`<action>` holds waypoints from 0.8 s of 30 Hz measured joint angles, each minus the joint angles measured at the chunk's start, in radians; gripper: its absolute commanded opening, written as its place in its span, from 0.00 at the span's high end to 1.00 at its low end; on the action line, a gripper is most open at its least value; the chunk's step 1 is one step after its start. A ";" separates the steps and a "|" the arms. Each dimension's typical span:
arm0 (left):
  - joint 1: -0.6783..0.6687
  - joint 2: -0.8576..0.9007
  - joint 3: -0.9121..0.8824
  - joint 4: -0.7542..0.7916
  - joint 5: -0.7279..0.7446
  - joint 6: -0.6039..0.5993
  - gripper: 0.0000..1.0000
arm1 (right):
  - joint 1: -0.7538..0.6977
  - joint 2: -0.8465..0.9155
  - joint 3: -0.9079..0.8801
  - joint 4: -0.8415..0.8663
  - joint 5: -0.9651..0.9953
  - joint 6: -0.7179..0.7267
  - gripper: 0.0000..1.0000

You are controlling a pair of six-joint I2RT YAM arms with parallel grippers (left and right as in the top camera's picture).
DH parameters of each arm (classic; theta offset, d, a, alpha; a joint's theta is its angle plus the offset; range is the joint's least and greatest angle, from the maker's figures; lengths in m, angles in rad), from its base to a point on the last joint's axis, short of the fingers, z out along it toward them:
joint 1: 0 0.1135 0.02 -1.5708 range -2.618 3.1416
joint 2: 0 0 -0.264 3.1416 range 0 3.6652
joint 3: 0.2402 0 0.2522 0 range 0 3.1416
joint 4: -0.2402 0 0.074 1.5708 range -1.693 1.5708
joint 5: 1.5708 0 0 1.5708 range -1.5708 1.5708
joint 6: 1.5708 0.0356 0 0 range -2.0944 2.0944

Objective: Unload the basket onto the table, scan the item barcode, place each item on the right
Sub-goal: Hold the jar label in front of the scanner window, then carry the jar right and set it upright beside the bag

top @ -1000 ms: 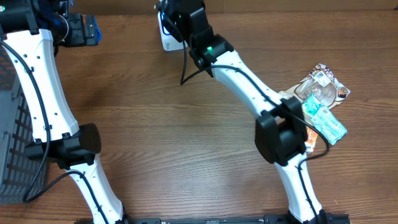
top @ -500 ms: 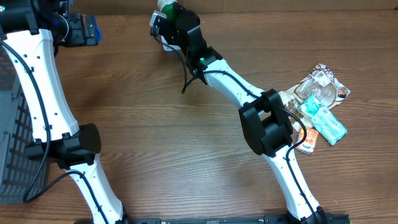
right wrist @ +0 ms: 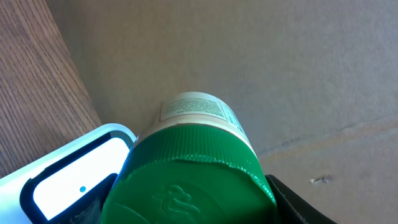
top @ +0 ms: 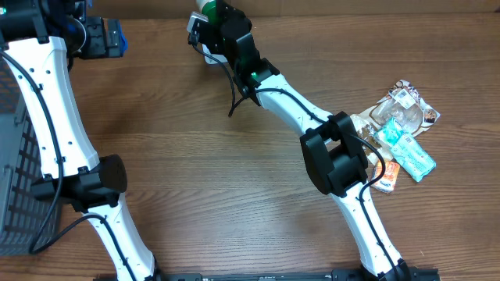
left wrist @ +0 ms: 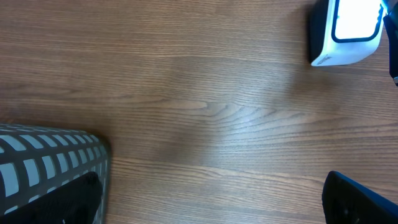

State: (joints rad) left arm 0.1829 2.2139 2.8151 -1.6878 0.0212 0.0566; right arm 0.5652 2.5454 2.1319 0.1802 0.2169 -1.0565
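Right gripper (top: 205, 17) jaws are clamping green-capped jar (right wrist: 194, 177) just beside scanner (right wrist: 62, 180); label (right wrist: 196, 109) may be facing away from it, risking no read. Left gripper (top: 105, 37) jaws are sitting released.

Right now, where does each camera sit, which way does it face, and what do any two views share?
Overhead: fixed above the table, facing straight down; shows left arm, right arm, grey basket, snack packets.
Left wrist: on the left gripper, facing down at the wood; own dark fingertips at the bottom, basket corner, barcode scanner.
Right wrist: on the right gripper, facing a brown backdrop; it grips a green-lidded jar near the scanner.
Shared: both wrist views show the scanner.
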 measured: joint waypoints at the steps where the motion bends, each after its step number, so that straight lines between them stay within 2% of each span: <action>1: 0.000 0.000 0.000 0.000 0.000 0.000 0.00 | 0.000 0.000 0.000 0.001 0.000 -0.001 0.46; 6: 0.000 0.000 0.000 0.000 0.000 0.000 0.00 | 0.000 0.000 0.000 -0.018 -0.017 0.022 0.43; 11: 0.000 0.000 0.000 0.000 0.000 0.000 0.01 | 0.000 -0.022 0.000 -0.111 -0.061 0.148 0.42; 15: 0.000 0.000 0.000 0.000 0.000 0.000 0.00 | 0.000 -0.102 0.000 -0.356 -0.199 0.277 0.41; 19: 0.000 0.000 0.000 0.000 0.000 0.000 0.00 | 0.012 -0.208 0.000 -0.597 -0.444 0.425 0.45; 24: 0.000 0.000 0.000 0.000 0.000 0.000 0.00 | 0.039 -0.290 0.014 -0.929 -0.737 0.586 0.38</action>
State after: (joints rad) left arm 0.1829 2.2139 2.8151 -1.6878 0.0216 0.0566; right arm 0.6041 2.2559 2.1464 -0.7490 -0.5198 -0.4702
